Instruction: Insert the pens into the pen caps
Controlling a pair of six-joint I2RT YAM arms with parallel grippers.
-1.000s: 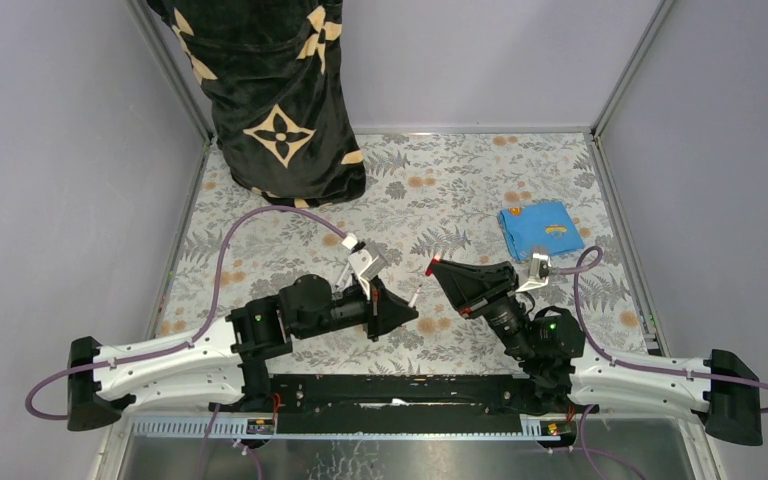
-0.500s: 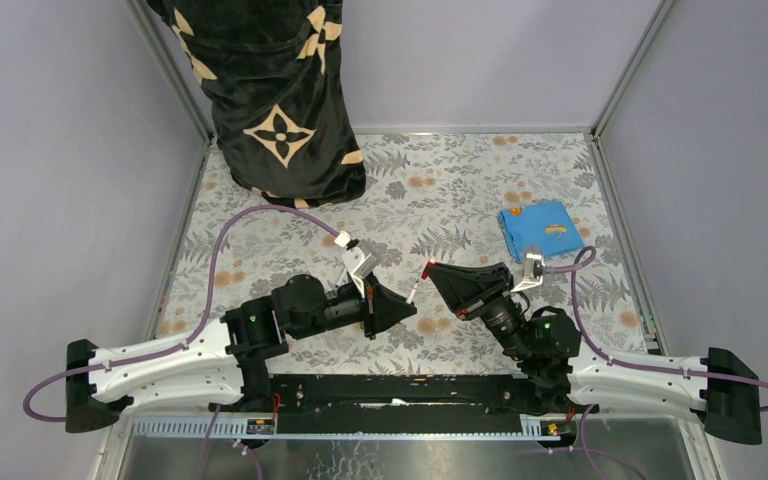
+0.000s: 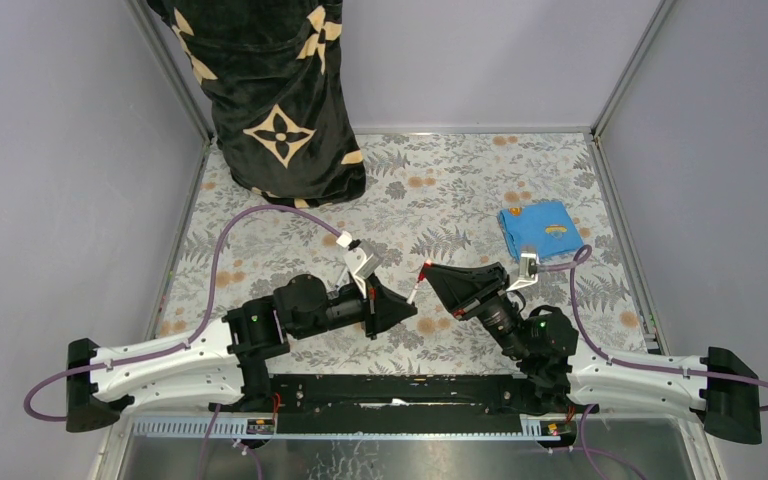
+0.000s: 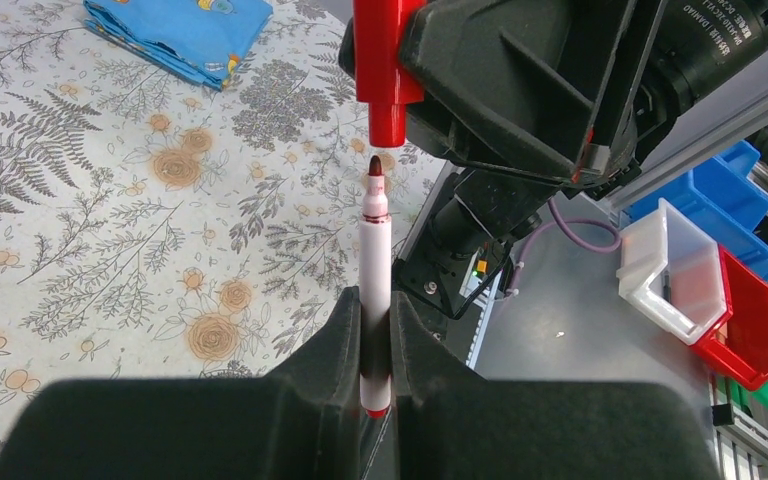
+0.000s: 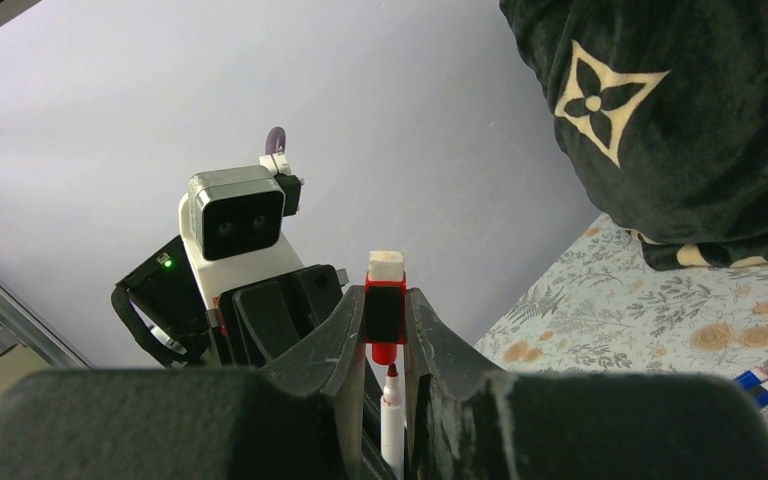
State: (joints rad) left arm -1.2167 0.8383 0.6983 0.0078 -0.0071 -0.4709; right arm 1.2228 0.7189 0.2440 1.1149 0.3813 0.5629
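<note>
Both arms reach inward over the counter (image 3: 290,230), claws nose to nose, left of the blue cloth (image 3: 542,228).
Your left claw (image 4: 375,300) is clamped on the red pen (image 4: 374,250), tip pointing out; your right claw (image 5: 385,300) is clamped on the red cap (image 4: 385,70). Pen tip sits just short of the cap's open mouth, not touching, roughly in line, both held above the counter.
</note>
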